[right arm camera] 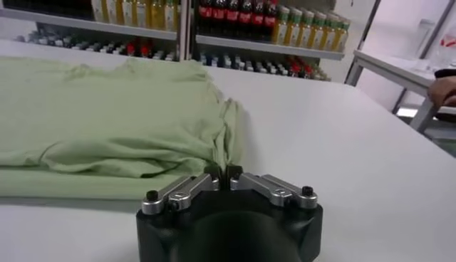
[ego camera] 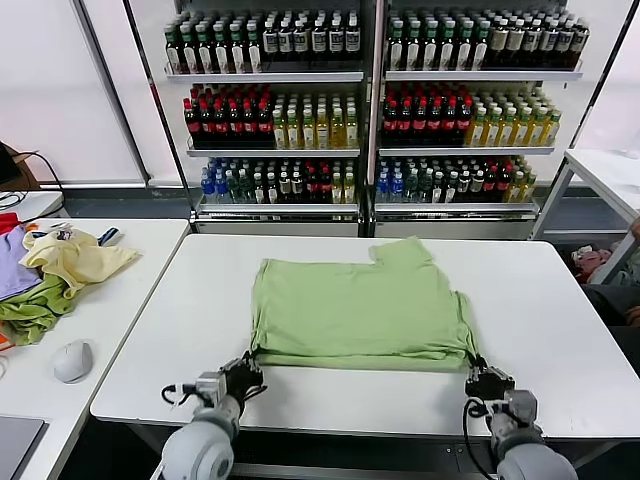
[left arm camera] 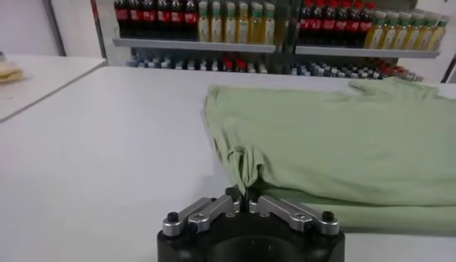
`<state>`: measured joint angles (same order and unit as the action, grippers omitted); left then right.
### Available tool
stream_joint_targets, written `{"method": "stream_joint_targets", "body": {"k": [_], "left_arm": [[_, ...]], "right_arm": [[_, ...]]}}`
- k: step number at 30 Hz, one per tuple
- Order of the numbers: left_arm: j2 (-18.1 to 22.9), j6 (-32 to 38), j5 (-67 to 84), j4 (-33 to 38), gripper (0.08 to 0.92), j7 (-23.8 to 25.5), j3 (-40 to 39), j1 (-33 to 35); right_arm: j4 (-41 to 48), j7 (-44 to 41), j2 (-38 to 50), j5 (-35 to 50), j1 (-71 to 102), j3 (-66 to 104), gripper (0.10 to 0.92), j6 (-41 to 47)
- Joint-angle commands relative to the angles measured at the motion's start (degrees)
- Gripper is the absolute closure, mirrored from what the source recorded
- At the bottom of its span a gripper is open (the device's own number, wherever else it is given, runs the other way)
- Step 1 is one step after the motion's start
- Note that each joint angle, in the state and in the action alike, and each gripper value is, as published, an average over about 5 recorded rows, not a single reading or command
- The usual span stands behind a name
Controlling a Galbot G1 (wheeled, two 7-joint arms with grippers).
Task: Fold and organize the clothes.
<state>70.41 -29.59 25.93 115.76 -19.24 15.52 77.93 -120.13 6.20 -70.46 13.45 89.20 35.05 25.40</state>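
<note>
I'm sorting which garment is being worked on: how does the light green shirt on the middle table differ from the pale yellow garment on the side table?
The light green shirt lies spread flat on the middle table; the pale yellow garment sits crumpled in a heap on the side table. The green shirt's near corners are pinched by the left gripper and right gripper; nothing holds the yellow garment. The green shirt lies alone; the yellow one rests against other cloths. Both are soft fabric.
</note>
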Motion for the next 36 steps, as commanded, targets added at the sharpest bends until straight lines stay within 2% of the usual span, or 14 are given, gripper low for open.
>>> {"method": "stream_joint_targets", "body": {"k": [1, 5, 9, 17, 22, 27, 31, 36], "left_arm": [[-0.17, 0.06, -1.27, 10.76, 0.896, 0.01, 2.28, 12.81], [-0.11, -0.92, -3.64, 12.31, 0.895, -0.18, 3.45, 14.51], [-0.56, -2.23, -4.83, 12.84, 0.855, -0.40, 4.60, 14.48], [-3.68, -2.75, -1.93, 13.44, 0.624, -0.24, 8.58, 10.34], [-7.09, -3.23, 1.75, 8.20, 0.477, -0.39, 10.82, 3.20], [-9.46, -3.26, 6.71, 1.34, 0.321, -1.20, 9.43, -6.99], [-8.79, -3.27, 9.52, -4.86, 0.219, -1.47, 6.04, -15.75], [-7.12, -2.85, 9.71, -13.70, 0.180, -1.48, 1.08, -25.90]], "right_arm": [[-7.11, -1.12, -0.09, -4.07, 8.41, 0.81, 0.874, 0.01], [-6.72, -1.86, -0.13, -4.33, 7.92, 0.19, 0.821, -3.60], [-7.34, -1.32, 0.03, -2.86, 5.99, 0.08, 0.709, -7.72], [-4.60, 0.28, 2.35, 0.92, -4.82, -1.10, 0.493, -7.00], [1.48, 1.58, 3.33, 3.98, -17.13, -4.87, 0.346, -3.03], [12.85, 2.92, 3.48, 6.26, -30.25, -10.87, 0.225, 0.92], [22.45, 3.32, 3.17, 6.90, -40.67, -15.30, 0.204, 2.33], [34.64, 3.37, 2.00, 7.11, -49.83, -18.96, 0.203, 2.81]]}}
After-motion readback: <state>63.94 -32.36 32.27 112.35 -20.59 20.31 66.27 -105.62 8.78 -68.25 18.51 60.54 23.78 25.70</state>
